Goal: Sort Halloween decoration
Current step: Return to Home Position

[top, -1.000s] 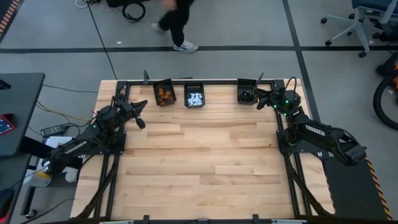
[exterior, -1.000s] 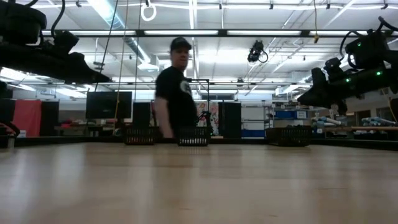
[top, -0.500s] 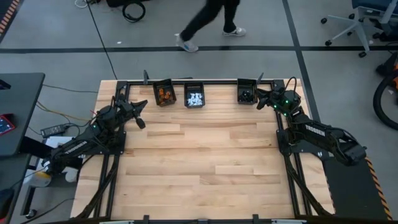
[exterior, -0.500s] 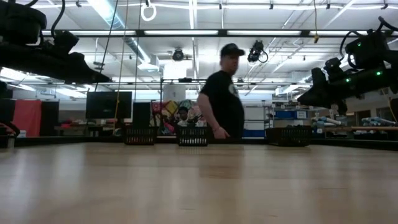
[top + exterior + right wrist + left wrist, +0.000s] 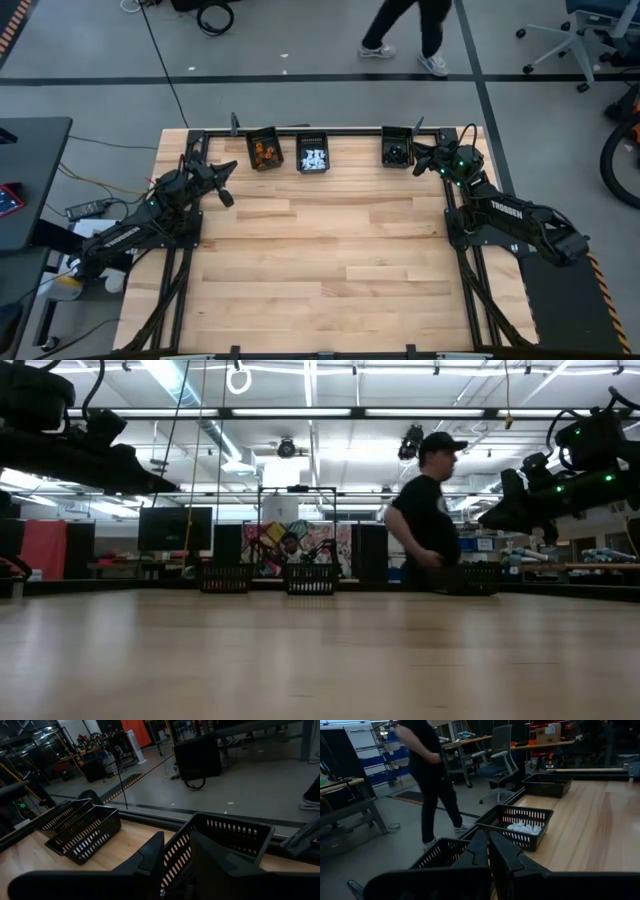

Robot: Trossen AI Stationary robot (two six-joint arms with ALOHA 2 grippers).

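Left tool (image 5: 224, 183), right tool (image 5: 418, 160) seemingly edge-parked.

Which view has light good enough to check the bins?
High view: even light, no glare; orange pieces in the left bin and white ones in the middle bin read clearly, while the right bin looks dark inside. Low view: ceiling lights backlight everything, so the bins show only as silhouettes. Left wrist view: sheen on the table. Right wrist view: dim.

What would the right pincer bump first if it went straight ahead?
Probably the near wall of the rightmost black bin, just ahead of the right pincer; depth is hard to judge.
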